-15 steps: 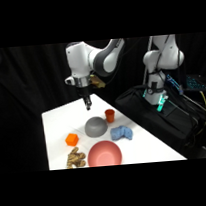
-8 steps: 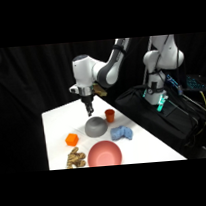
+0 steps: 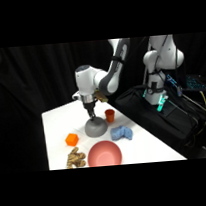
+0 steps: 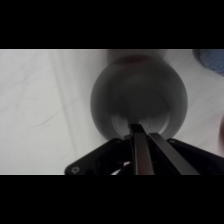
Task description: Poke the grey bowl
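The small matte grey bowl [image 3: 96,127], lying upside down as a smooth rounded dome, sits near the middle of the white table [image 3: 55,126]. The white arm's two-finger gripper [image 3: 91,115] comes straight down on it from twelve o'clock, its tip at or just above the crown of the dome. From the wrist, the grey bowl [image 4: 137,97] fills the centre of the view and the gripper [image 4: 140,132] shows its two dark fingers pressed together into a single narrow blade, nothing held between them, pointing at the dome's near slope.

Around the bowl in the side view: a small orange cup [image 3: 110,115] just beside it at about two o'clock, a crumpled blue cloth [image 3: 121,134] near it at four o'clock, a large pink-red bowl [image 3: 104,154] at six o'clock, an orange block [image 3: 71,139] at eight o'clock, and a tan lumpy pile [image 3: 75,158] near the table's front edge at seven o'clock.

The poke seems at the point of contact, or a hair short of it. The main risk, as I judge it, is the curved surface: if the closed tip meets the dome off its crown, it may slide down the slope and shove the light bowl sideways, most likely into the orange cup. Pressing too far down could also pin the bowl hard against the table or make it skid out abruptly.
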